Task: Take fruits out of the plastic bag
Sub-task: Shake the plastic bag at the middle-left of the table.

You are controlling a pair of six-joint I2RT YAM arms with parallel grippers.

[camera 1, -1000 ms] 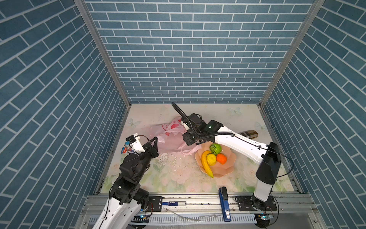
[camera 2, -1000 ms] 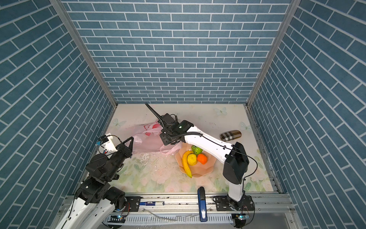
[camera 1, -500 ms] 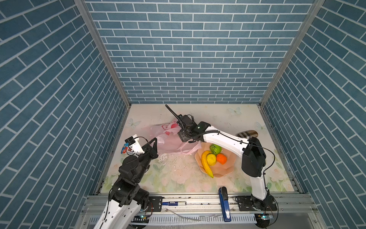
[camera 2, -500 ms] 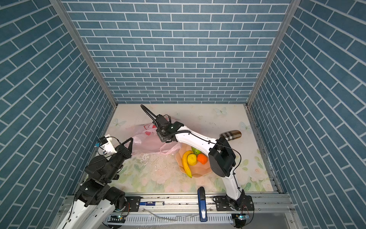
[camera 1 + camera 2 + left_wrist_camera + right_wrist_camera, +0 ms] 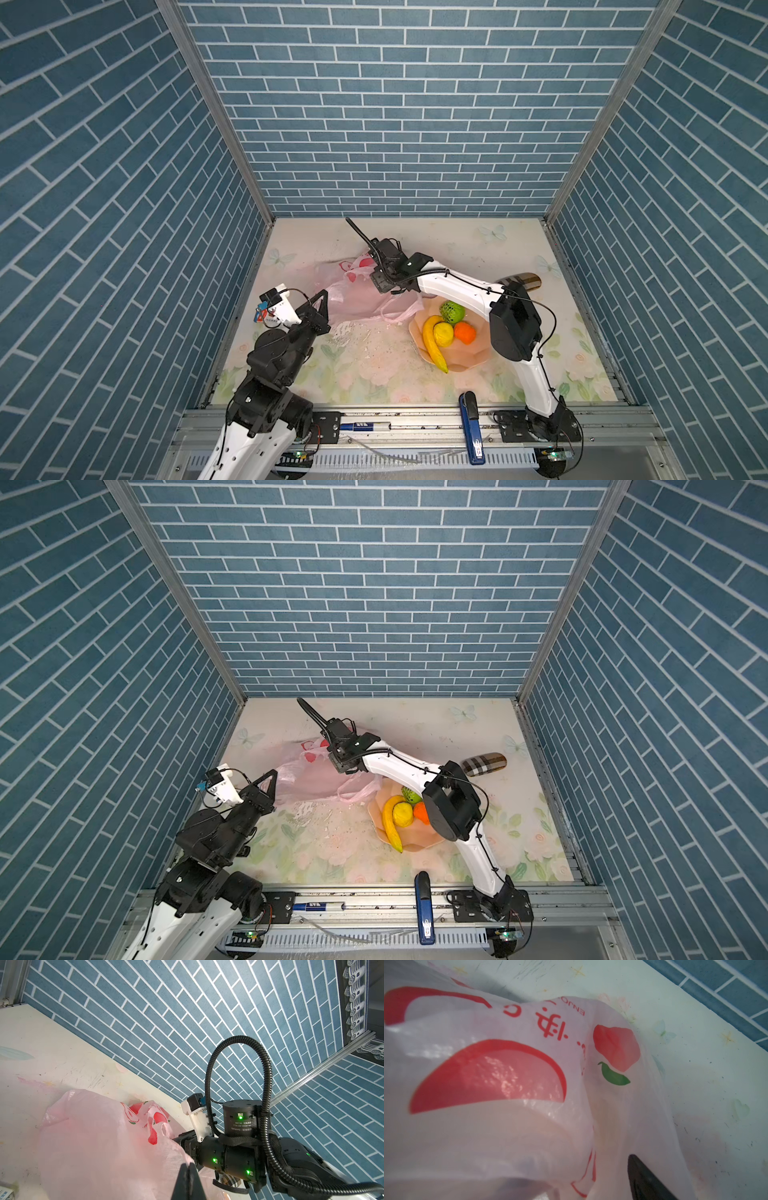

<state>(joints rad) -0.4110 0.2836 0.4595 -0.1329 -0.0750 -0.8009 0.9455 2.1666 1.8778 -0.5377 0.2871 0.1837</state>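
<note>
- Pink see-through film: the plastic bag [image 5: 357, 297] lies crumpled on the counter [image 5: 457, 249], left of centre and toward the far side. Its loose handles trail right, near the rim of the bowl [image 5: 469, 361].
- Left claw [image 5: 323, 296] is closed tight at the bag's near-left edge and appears to pinch the film, which rises to meet its tip. Judged purpose: to anchor and tent the bag so it does not drag along while the other arm works.
- Right claw [image 5: 380, 286] reaches in from the right, over the bowl, down onto the bag's far-right end.
- Right wrist view: one dark finger [image 5: 650, 1180] is in plain sight, and a second dark shape is blurred behind the film. The two stand well apart, so the jaws are open fairly wide. Only film lies between them; no fruit is gripped that I can see.
- The bowl sits just right of the bag, probably to keep each carry short. It holds the banana [image 5: 433, 343], lemon [image 5: 443, 333], green bumpy fruit [image 5: 452, 311] and orange [image 5: 464, 332].
- A pale bulge shows under the bag's red print; I cannot tell whether it is fruit.
</note>
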